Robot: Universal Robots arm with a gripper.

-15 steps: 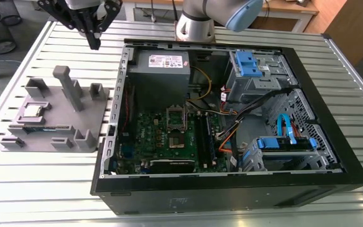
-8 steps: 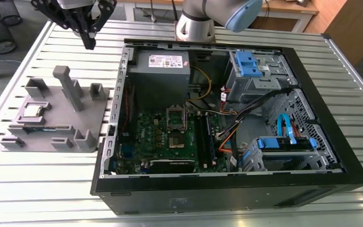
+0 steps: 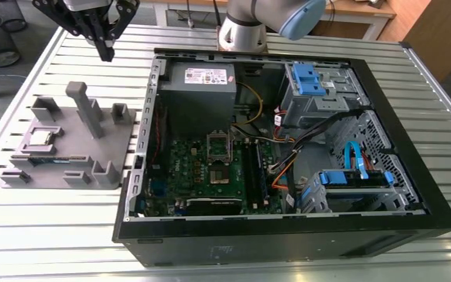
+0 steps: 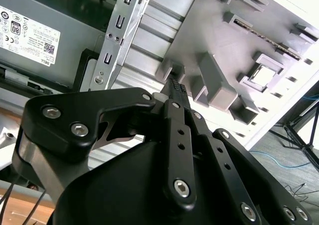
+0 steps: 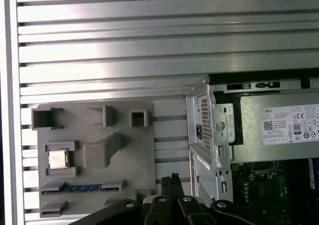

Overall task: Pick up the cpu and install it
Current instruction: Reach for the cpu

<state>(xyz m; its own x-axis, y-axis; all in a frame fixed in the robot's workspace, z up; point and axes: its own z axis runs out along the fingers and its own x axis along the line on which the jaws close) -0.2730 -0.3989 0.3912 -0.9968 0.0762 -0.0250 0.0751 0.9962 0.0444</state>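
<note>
Near the tray's [image 3: 63,126] edge farthest from the case [image 3: 288,235], the cpu [image 3: 41,138] lies flat in its square pocket with its silvery top up. It shows there in both wrist views too [image 5: 58,159] [image 4: 262,75], with nothing touching it. A memory stick [image 3: 53,158] rests in a slot just beside it. The gripper [image 3: 106,56] hangs over the table [image 3: 53,235], high above the tray's side nearest the case and well apart from the cpu. Its fingertips are pressed together with nothing between them, and the second wrist view [image 4: 174,85] and the first wrist view [image 5: 173,177] show the same. Inside the case, the socket [image 3: 219,151] sits near the middle of the green board [image 3: 202,176]. Its frame is raised and nothing sits in it. By my reading the task has barely begun. The chip has not been picked up, so the grasp, the carry across to the case and the seating in the socket all remain to be done, and the closed jaws would have to part before they could take hold of it.
</note>
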